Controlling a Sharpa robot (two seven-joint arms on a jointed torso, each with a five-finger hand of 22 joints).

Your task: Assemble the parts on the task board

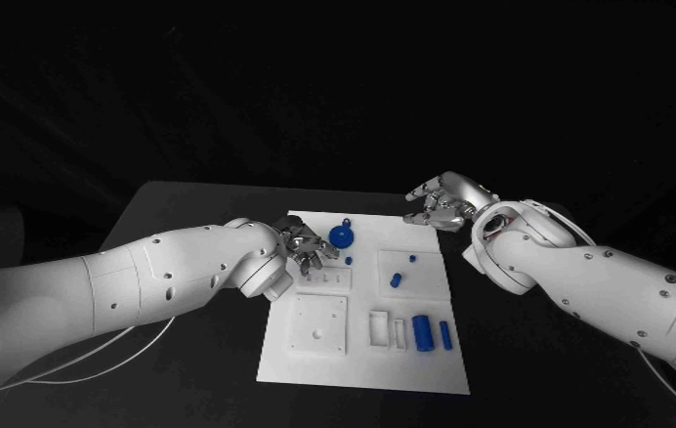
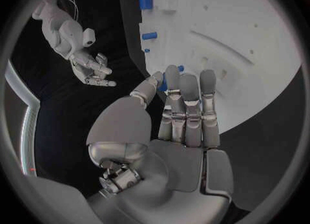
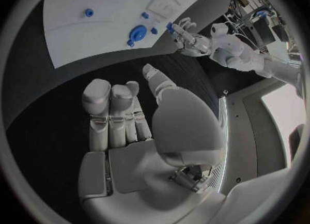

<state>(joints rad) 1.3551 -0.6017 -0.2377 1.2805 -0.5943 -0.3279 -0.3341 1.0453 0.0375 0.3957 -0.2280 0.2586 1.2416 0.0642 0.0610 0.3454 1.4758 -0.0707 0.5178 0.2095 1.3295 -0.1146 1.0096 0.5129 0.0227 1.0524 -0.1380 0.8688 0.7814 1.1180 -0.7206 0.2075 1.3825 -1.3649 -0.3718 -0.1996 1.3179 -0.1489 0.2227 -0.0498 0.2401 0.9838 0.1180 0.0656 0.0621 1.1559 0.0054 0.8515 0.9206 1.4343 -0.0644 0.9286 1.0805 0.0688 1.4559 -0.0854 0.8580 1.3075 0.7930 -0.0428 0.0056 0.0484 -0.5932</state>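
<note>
The white task board (image 1: pixel 321 355) lies in the middle of the black table. A blue gear (image 1: pixel 343 237) stands near its far edge. My left hand (image 1: pixel 302 248) hovers just beside the gear, and a small blue part (image 2: pixel 163 84) shows between its thumb and a finger, pinched there. My right hand (image 1: pixel 448 203) floats above the table off the board's far right corner, fingers extended, holding nothing. A short blue cylinder (image 1: pixel 398 278), a small blue peg (image 1: pixel 410 255) and two longer blue cylinders (image 1: pixel 423 331) lie on the board.
A white square block (image 1: pixel 318 324) and a small white frame (image 1: pixel 380 327) sit on the board's near half. Black table (image 1: pixel 184 213) surrounds the board on all sides. A thin white cable (image 1: pixel 85 369) trails under my left arm.
</note>
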